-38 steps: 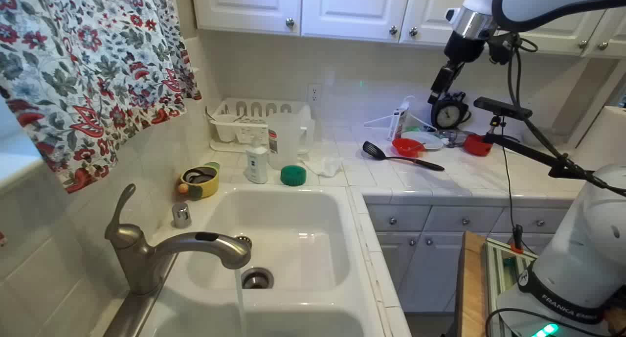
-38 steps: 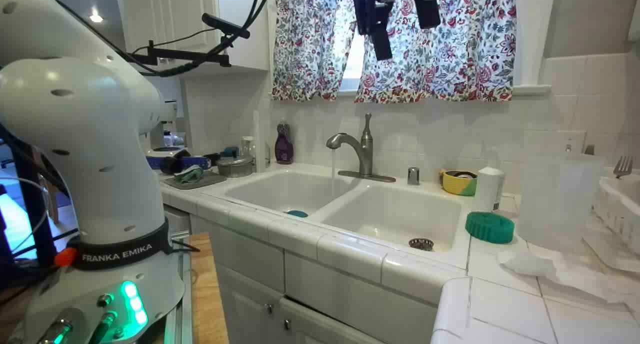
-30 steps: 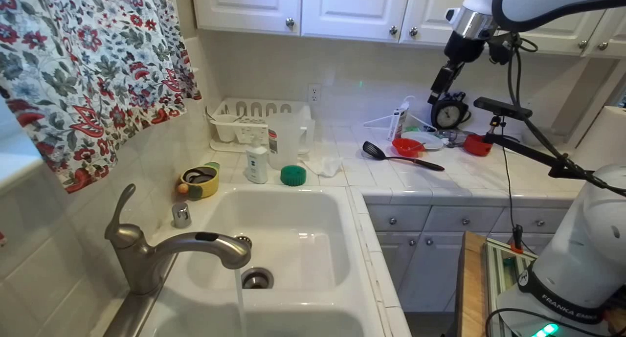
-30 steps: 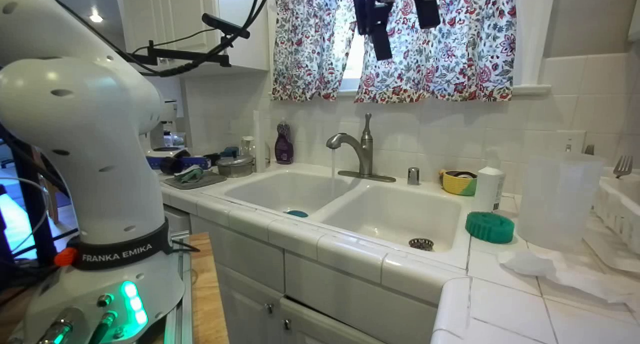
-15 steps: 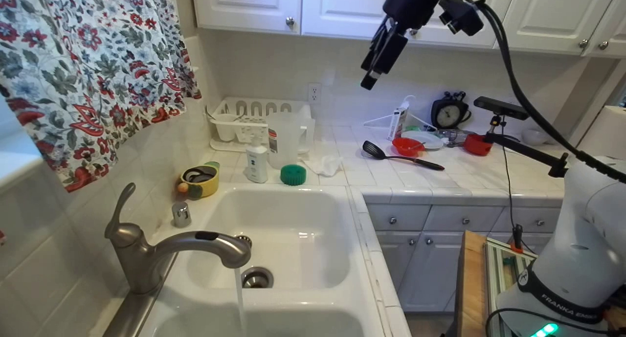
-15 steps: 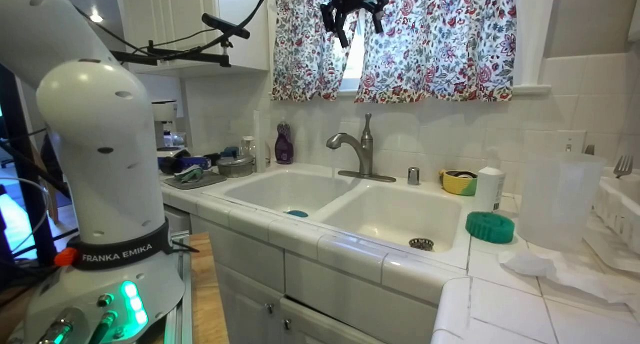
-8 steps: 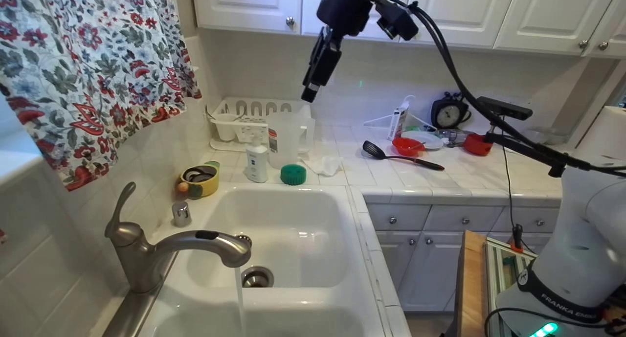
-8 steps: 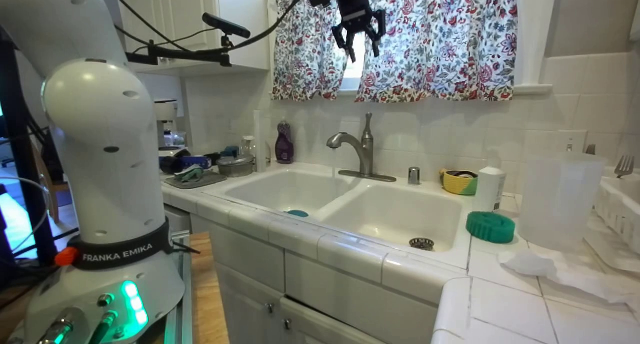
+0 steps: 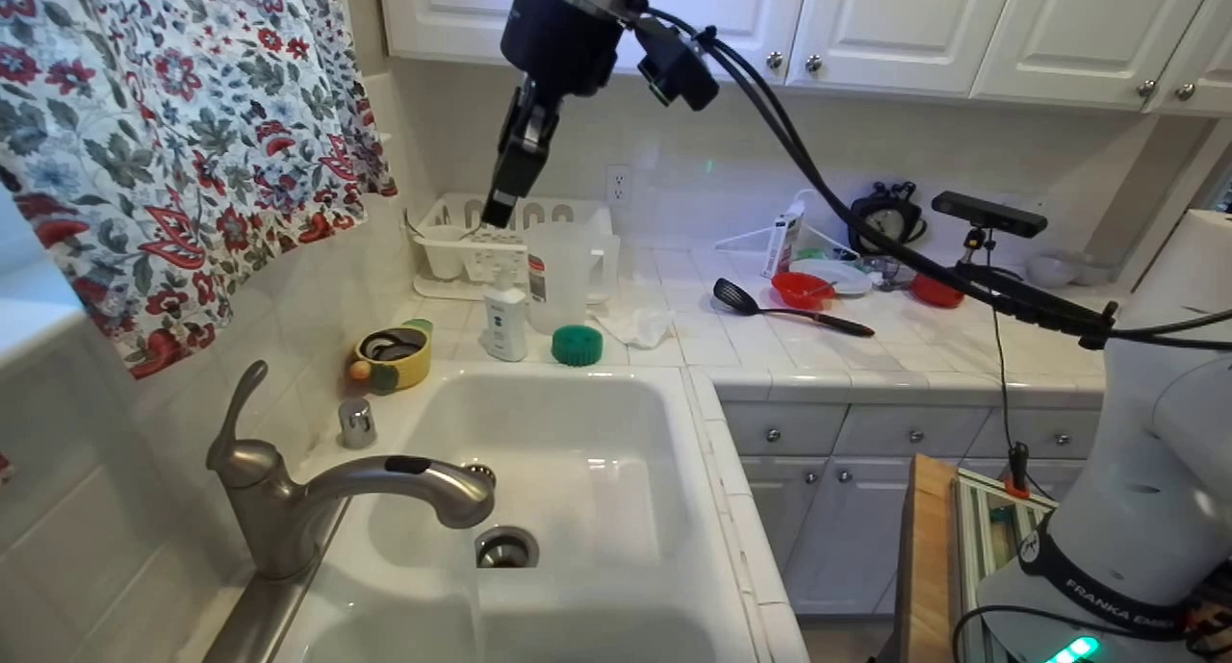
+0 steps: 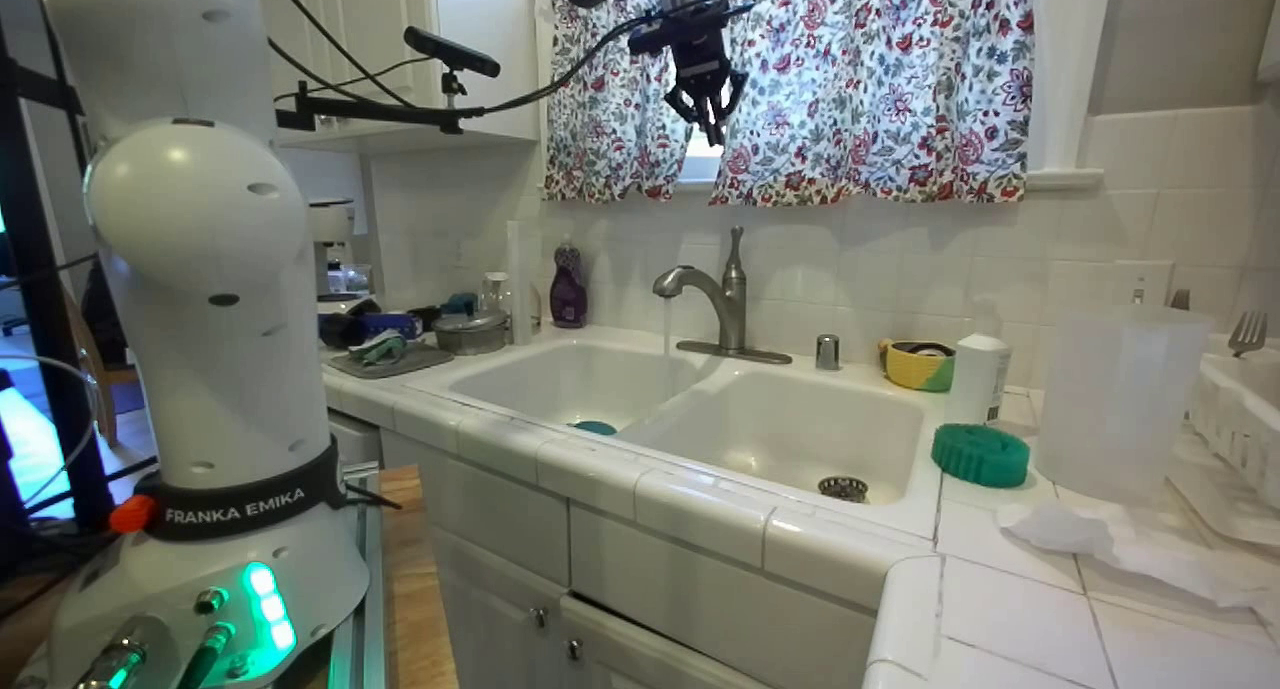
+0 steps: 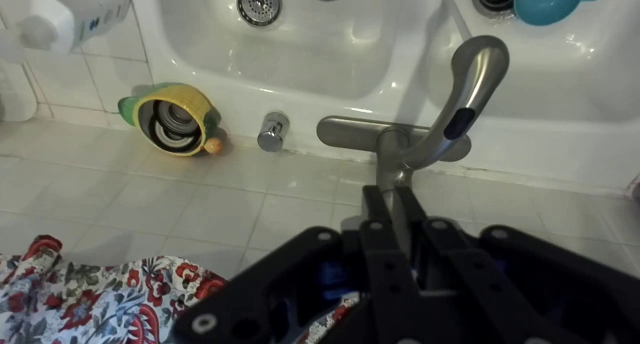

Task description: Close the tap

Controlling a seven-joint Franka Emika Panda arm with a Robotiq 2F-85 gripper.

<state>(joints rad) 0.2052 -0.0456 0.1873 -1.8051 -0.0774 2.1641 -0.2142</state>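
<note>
Sink (image 10: 800, 429) with running tap (image 9: 279, 509), claw (image 10: 712, 137) hanging above

The white robot arm (image 10: 215, 349) stands at the front side of the sink and reaches over toward the sink's rear. White upper cabinets (image 9: 895, 38) hang beyond one end of the sink, higher than it. The tiled tabletop (image 9: 924, 365) borders the sink, which has two basins. A flowered curtain (image 10: 880, 89) hangs behind and above the sink. Past that same end of the sink sits a white dish rack (image 9: 496, 257), with a cloudy plastic pitcher (image 10: 1115, 404) nearer the sink.

The tap, in brushed grey metal, stands upright on the sink's rear rim, its lever (image 9: 238, 408) pointing up and its spout (image 9: 433, 482) curving out over the sink. The claw is above the sink, apart from the tap, and narrow: its fingers (image 11: 376, 204) are close together with a slim gap, and in the wrist view the lever shows through it.

A black slotted spoon (image 9: 828, 320) and a red bowl (image 9: 804, 288) rest farther off past that end of the sink. Near the sink's edge stand a white bottle (image 9: 505, 324), a yellow pot (image 9: 412, 365) and a green ribbed disc (image 10: 980, 456). A teal cup (image 11: 542, 4) lies in one basin of the sink. A short metal stub (image 9: 357, 422) stands on the sink's rear rim. A thin stream of water (image 10: 667, 334) falls from the spout into the sink, in the teal cup's basin.
</note>
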